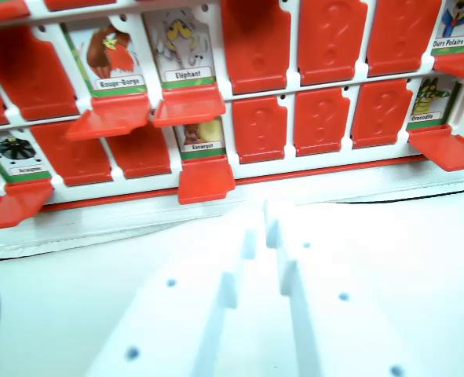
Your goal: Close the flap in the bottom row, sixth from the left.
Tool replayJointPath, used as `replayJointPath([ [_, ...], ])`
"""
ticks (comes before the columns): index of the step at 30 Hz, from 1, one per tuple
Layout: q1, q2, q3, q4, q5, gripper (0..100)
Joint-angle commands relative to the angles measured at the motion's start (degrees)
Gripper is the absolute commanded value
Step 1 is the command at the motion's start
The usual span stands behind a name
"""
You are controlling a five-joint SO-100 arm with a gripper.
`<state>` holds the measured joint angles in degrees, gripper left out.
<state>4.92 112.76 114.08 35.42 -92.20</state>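
White gripper (259, 228) below the red flap board (239, 110), jaws narrowly parted and holding nothing
Ahead, bottom-row flaps hang open at Araignée (16, 206), Escargot (206, 179) and Crocodile (449, 148); which is sixth, I cannot tell

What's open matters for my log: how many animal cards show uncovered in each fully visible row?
Upper row (Rouge-Gorge, Eléphant, Ours Polaire): 3
Bottom row (Araignée, Escargot, Crocodile): 3
Total: 6
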Motion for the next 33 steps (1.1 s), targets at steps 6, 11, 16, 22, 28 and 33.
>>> replayJointPath([
  [6, -4.0, 19.7, -4.0, 8.6, -1.0, 0],
  [11, -4.9, 24.3, -4.7, 12.7, -1.0, 0],
  [16, -6.3, 27.2, -5.5, 15.2, -0.8, 0],
  [22, -7.2, 30.2, -6.9, 17.0, 1.0, 0],
  [28, -6.0, 31.3, -8.0, 18.1, 1.8, 0],
  [33, -6.3, 31.6, -8.6, 18.1, 1.3, 0],
])
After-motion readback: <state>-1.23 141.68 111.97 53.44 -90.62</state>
